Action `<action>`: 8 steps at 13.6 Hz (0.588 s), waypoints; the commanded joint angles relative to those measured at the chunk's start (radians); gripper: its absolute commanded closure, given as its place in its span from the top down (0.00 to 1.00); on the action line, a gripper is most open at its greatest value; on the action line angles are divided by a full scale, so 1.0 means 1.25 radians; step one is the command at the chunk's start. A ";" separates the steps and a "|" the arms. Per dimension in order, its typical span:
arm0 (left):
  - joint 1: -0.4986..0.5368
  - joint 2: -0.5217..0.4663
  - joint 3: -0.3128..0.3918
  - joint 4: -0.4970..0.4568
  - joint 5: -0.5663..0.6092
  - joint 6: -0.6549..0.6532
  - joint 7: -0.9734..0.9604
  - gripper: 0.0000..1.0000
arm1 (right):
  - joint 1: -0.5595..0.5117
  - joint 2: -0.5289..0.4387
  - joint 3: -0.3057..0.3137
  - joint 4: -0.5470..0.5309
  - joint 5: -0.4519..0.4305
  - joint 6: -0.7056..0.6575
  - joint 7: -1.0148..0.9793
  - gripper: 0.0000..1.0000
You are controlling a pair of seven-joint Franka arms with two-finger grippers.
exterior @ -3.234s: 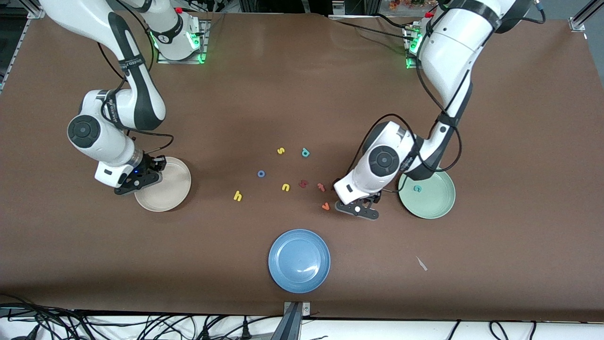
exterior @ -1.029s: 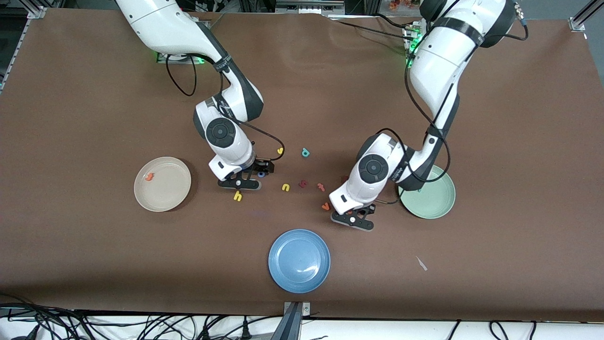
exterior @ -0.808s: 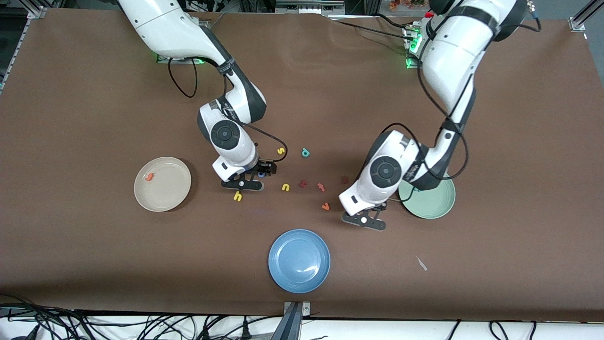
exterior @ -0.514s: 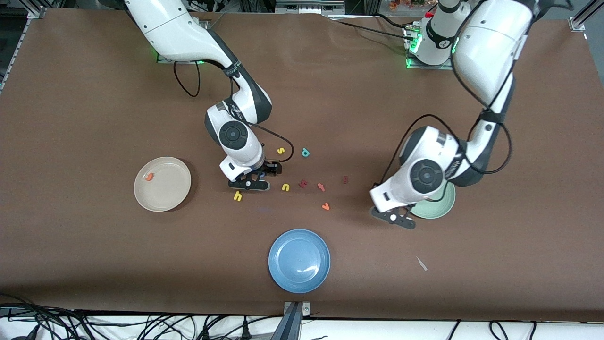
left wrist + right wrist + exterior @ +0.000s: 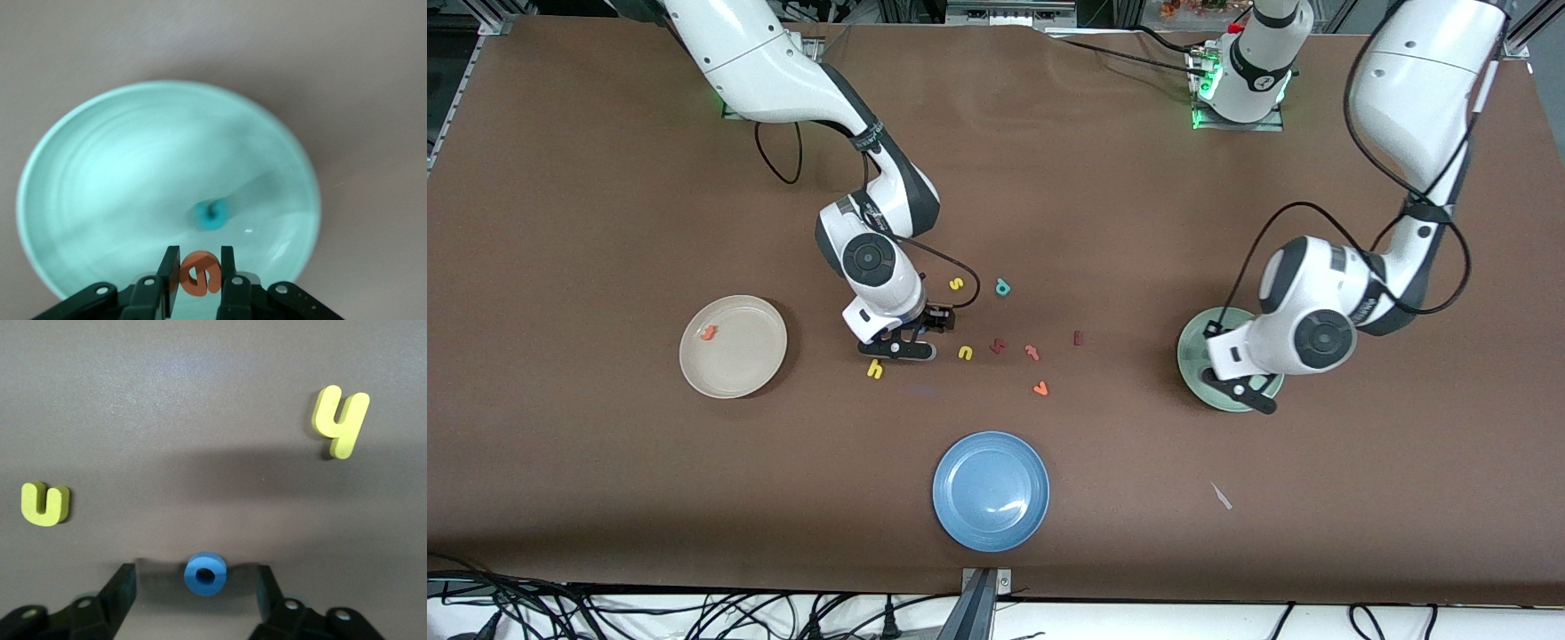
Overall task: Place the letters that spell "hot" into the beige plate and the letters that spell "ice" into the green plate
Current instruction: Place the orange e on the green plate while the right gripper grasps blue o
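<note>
My left gripper (image 5: 199,261) is shut on the orange "e" (image 5: 200,273) and hangs just over the green plate (image 5: 100,173), where the teal "c" (image 5: 212,215) lies. In the front view that left gripper (image 5: 1240,391) covers much of the green plate (image 5: 1192,348). My right gripper (image 5: 193,577) is low over the table and open, its fingers on either side of the blue "o" (image 5: 205,573) without touching it. The yellow "h" (image 5: 875,368) lies just by the right gripper (image 5: 900,343). The orange "t" (image 5: 709,333) is in the beige plate (image 5: 751,373). The dark red "i" (image 5: 1077,337) lies on the table.
Other letters lie mid-table: a yellow "u" (image 5: 965,353), a yellow "s" (image 5: 956,284), a teal "p" (image 5: 1003,287), a dark red letter (image 5: 998,345), a pinkish-red "t" (image 5: 1032,352) and an orange "v" (image 5: 1040,388). A blue plate (image 5: 991,491) stands nearer the front camera.
The left arm has swung from the orange "v" to over the green plate, carrying the orange "e". The right gripper has edged along over the blue "o" and its fingers have widened.
</note>
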 commanded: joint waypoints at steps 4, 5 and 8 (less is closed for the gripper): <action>0.026 -0.042 -0.013 -0.103 0.020 0.106 0.034 0.90 | 0.004 0.016 -0.003 0.022 -0.006 -0.001 0.021 0.64; 0.026 -0.050 -0.013 -0.103 0.020 0.102 0.034 1.00 | 0.004 0.016 -0.003 0.022 -0.006 -0.002 0.021 0.62; 0.017 -0.078 -0.028 -0.093 0.015 0.073 0.016 1.00 | 0.004 0.016 -0.003 0.022 -0.006 -0.002 0.021 0.55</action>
